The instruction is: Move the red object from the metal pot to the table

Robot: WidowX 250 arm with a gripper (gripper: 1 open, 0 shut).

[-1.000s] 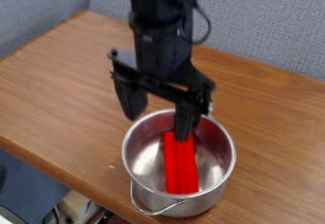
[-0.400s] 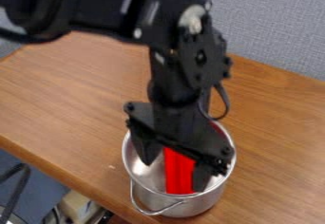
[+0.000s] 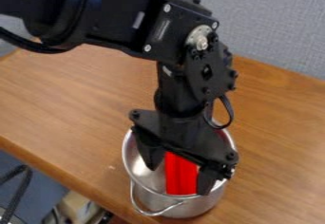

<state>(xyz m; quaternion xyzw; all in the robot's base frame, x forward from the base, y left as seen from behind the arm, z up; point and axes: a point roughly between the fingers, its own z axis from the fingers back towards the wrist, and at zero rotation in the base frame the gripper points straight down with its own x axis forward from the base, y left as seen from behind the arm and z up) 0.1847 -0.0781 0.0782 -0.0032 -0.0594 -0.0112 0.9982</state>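
Camera view: the black robot gripper [image 3: 181,176], jaws spread, straddles the bright red rectangular block [image 3: 181,174] inside the shiny silver metal pot [image 3: 150,178].

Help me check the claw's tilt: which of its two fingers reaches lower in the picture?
The finger on the picture's right, beside the red object's right edge; the other ends higher up, on the picture's left.

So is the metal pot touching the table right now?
Touching: the camera view shows the pot standing with its base on the wooden table.
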